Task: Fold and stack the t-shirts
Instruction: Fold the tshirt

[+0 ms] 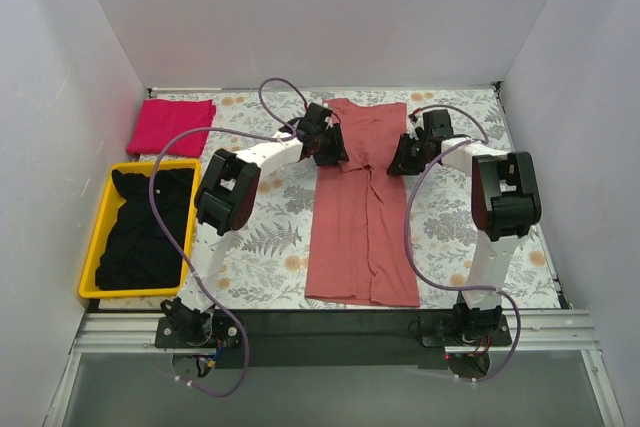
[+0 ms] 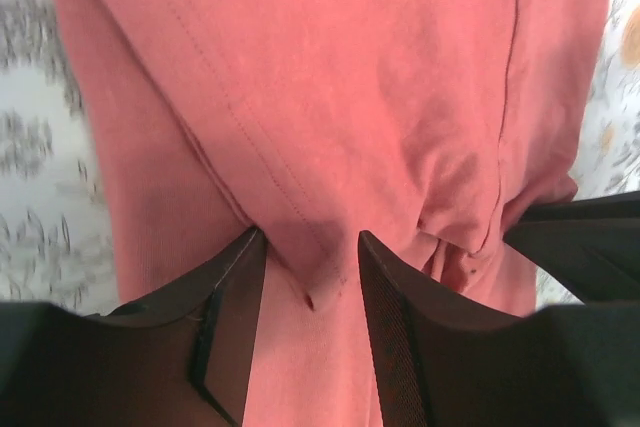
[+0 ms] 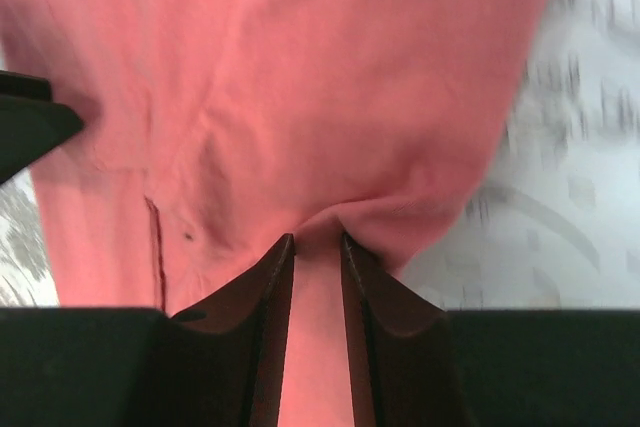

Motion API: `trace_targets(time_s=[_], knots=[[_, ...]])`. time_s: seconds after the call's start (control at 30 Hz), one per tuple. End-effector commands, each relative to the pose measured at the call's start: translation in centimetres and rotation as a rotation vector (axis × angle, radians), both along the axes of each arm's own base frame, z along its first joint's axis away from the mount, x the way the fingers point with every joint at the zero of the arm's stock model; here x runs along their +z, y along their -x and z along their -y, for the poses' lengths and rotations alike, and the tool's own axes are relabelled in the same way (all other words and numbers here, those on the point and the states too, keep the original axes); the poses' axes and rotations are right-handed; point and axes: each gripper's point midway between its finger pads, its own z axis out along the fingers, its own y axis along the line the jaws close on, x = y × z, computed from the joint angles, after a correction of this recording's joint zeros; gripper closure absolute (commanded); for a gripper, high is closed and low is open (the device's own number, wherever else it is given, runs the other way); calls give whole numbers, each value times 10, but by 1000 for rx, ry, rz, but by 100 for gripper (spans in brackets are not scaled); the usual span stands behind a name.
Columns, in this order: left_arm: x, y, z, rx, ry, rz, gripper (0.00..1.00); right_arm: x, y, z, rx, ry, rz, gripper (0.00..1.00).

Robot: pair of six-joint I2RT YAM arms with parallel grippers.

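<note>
Item: salmon shirt (image 1: 345, 237), lying narrow from 12 to 6 o'clock mid-table (image 1: 260, 237), my left gripper (image 2: 305, 242) pinching cloth at its 10 o'clock, my right gripper (image 3: 315, 242) pinching at 2 o'clock; I should open both and let go of the cloth.

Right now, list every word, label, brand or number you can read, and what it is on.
None: no readable text in any view. The salmon-red t-shirt, magenta-pink t-shirt, black t-shirts and yellow bin show no lettering; the tablecloth carries only a floral print.
</note>
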Motion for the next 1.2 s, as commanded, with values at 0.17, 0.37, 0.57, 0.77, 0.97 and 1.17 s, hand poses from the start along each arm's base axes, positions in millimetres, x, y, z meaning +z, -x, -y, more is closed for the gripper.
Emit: trace_targets(time_s=[0.17, 0.37, 0.57, 0.77, 0.97, 1.17], knots=[[-35, -78, -31, 117, -4, 48, 60, -13, -89, -8, 25, -13, 133, 67], [-18, -111, -42, 107, 33, 109, 55, -7, -107, 3, -5, -8, 141, 66], [35, -89, -39, 42, 51, 173, 43, 34, -75, 26, -44, 54, 174, 54], [131, -28, -41, 14, 30, 299, 19, 84, 3, 44, -95, 140, 149, 39], [109, 100, -72, 23, -128, 140, 12, 73, 110, 29, -1, 230, 29, 38], [53, 224, -107, -46, -216, -137, 24, 33, 199, 14, 61, 240, -105, 42]])
